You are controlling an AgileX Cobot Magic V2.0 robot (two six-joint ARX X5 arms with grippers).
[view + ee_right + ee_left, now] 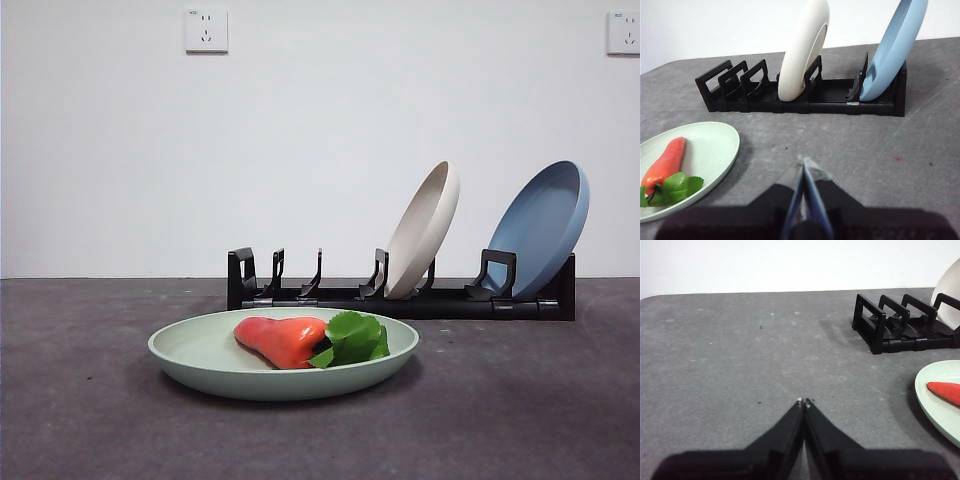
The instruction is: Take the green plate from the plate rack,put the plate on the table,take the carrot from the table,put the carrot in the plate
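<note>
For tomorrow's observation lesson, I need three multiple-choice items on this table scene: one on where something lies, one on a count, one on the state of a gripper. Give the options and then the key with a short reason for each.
1. Where is the carrot?
A. In the green plate
B. On the bare table
C. In the plate rack

2. How many plates stand in the plate rack?
A. One
B. Two
C. Three

3. How do the jaws of the left gripper stand?
A. Wide open
B. Shut on the carrot
C. Shut, holding nothing

Key:
1 A: the carrot lies inside the green plate's rim, its leaves at one end.
2 B: only the beige plate and the blue plate lean in the rack's slots.
3 C: the left wrist view shows the jaw tips meeting over bare table.
</note>
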